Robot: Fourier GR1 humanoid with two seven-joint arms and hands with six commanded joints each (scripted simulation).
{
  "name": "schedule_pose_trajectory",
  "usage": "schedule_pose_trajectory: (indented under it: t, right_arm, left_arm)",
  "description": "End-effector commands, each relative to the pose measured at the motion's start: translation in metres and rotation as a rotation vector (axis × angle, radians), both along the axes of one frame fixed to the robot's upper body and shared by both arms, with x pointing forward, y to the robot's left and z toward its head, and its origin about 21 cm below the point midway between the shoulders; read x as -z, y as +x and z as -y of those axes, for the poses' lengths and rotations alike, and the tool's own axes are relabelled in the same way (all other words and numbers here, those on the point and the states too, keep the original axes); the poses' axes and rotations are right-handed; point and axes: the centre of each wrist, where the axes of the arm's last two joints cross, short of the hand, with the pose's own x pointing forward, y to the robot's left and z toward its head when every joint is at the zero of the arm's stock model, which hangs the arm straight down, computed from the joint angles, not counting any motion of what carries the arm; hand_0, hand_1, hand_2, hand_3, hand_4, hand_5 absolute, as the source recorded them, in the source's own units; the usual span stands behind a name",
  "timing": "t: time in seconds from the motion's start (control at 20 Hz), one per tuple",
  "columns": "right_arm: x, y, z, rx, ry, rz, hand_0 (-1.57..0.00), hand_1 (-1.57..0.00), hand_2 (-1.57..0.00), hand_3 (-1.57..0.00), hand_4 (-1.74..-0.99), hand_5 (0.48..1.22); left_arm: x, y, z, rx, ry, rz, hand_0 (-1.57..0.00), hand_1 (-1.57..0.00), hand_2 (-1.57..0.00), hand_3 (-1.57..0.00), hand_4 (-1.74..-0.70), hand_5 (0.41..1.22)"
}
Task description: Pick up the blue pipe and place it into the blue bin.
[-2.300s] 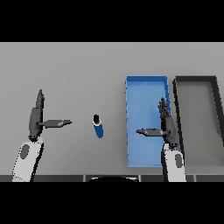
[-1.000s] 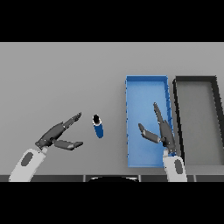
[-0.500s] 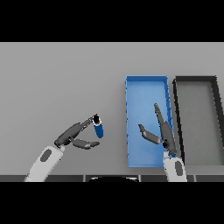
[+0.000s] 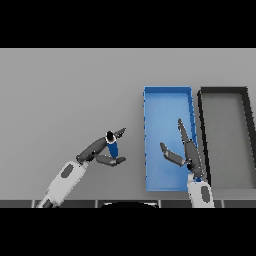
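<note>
No text, label, brand or number can be read anywhere.

On the flat grey table (image 4: 65, 90), a short blue cylindrical pipe with a dark end (image 4: 112, 146) sits between the straight fingers and thumb of the dark left hand (image 4: 100, 151), left of the shallow rectangular blue bin (image 4: 167, 102). The right hand (image 4: 186, 152) hovers over that bin, fingers spread. A dark grey rectangular bin (image 4: 224, 91) lies just beside it.

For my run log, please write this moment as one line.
left hand: closing around blue pipe, grasp unconfirmed | blue bin: no pipe inside | right hand: open over bin
</note>
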Motion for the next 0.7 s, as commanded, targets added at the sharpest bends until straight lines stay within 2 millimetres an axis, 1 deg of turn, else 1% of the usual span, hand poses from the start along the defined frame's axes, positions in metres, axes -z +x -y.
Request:
schedule_pose_trajectory:
  t: [0.0, 0.05, 0.1, 0.15, 0.2, 0.25, 0.3, 0.35, 0.4, 0.5, 0.6, 0.65]
  right_arm:
    - [0.001, 0.001, 0.000, 0.006, -0.009, -0.014, 0.00, 0.00, 0.00, 0.00, -1.204, 0.605]
    - [-0.001, 0.003, -0.001, 0.006, -0.017, -0.007, 0.00, 0.00, 0.00, 0.00, -1.196, 0.603]
    - [0.001, 0.002, 0.002, 0.008, -0.020, -0.012, 0.00, 0.00, 0.00, 0.00, -1.196, 0.605]
    - [-0.002, 0.005, -0.001, 0.004, -0.008, -0.008, 0.00, 0.00, 0.00, 0.00, -1.198, 0.605]
    - [-0.002, 0.004, 0.000, 0.003, -0.001, -0.007, 0.00, 0.00, 0.00, 0.00, -1.199, 0.605]
    - [0.000, 0.004, -0.001, 0.002, -0.004, -0.015, 0.00, 0.00, 0.00, 0.00, -1.196, 0.604]
    - [-0.001, 0.004, -0.001, -0.004, 0.001, -0.009, 0.00, 0.00, 0.00, 0.00, -1.198, 0.604]
    - [-0.002, 0.004, -0.001, -0.009, 0.003, -0.003, 0.00, 0.00, 0.00, 0.00, -1.195, 0.604]
    - [-0.002, 0.004, 0.002, -0.001, 0.003, -0.006, 0.00, 0.00, 0.00, 0.00, -1.196, 0.604]
    - [-0.005, 0.004, 0.005, -0.001, 0.001, 0.004, 0.00, 0.00, 0.00, 0.00, -1.195, 0.603]
    - [-0.001, 0.003, 0.002, -0.001, 0.009, -0.022, 0.00, 0.00, 0.00, 0.00, -1.190, 0.600]
    - [-0.001, 0.004, -0.001, 0.000, 0.007, -0.015, 0.00, 0.00, 0.00, 0.00, -1.192, 0.602]
  left_arm:
    - [-0.002, 0.003, 0.003, -0.010, -0.020, 0.002, 0.00, 0.00, -0.04, -0.01, -1.24, 0.558]
    - [-0.002, 0.004, 0.007, -0.017, -0.038, 0.001, 0.00, -0.04, -0.11, -0.04, -1.27, 0.585]
    - [0.001, 0.001, 0.010, -0.018, -0.048, -0.005, -0.03, -0.14, -0.22, -0.12, -1.29, 0.617]
    - [-0.001, 0.000, 0.012, -0.025, -0.055, -0.002, -0.10, -0.26, -0.36, -0.22, -1.32, 0.651]
    - [0.002, -0.001, 0.017, -0.032, -0.076, -0.032, -0.29, -0.46, -0.54, -0.49, -1.34, 0.765]
    - [0.003, 0.001, 0.020, -0.048, -0.071, -0.050, -0.50, -0.68, -0.73, -0.70, -1.42, 0.856]
    - [0.003, 0.001, 0.022, -0.041, -0.068, -0.039, -0.72, -0.86, -0.90, -0.88, -1.48, 0.929]
    - [0.004, 0.001, 0.024, -0.028, -0.076, -0.026, -0.89, -1.00, -1.03, -1.01, -1.53, 0.988]
    - [0.006, -0.001, 0.024, -0.003, -0.092, -0.019, -1.02, -1.11, -1.14, -1.10, -1.57, 1.034]
    - [0.011, -0.005, 0.026, 0.001, -0.122, 0.027, -1.22, -1.28, -1.30, -1.22, -1.63, 1.101]
    - [0.012, -0.007, 0.029, -0.001, -0.130, 0.046, -1.35, -1.38, -1.40, -1.32, -1.67, 1.144]
    - [0.008, -0.007, 0.031, -0.008, -0.130, 0.049, -1.39, -1.42, -1.43, -1.35, -1.68, 1.160]
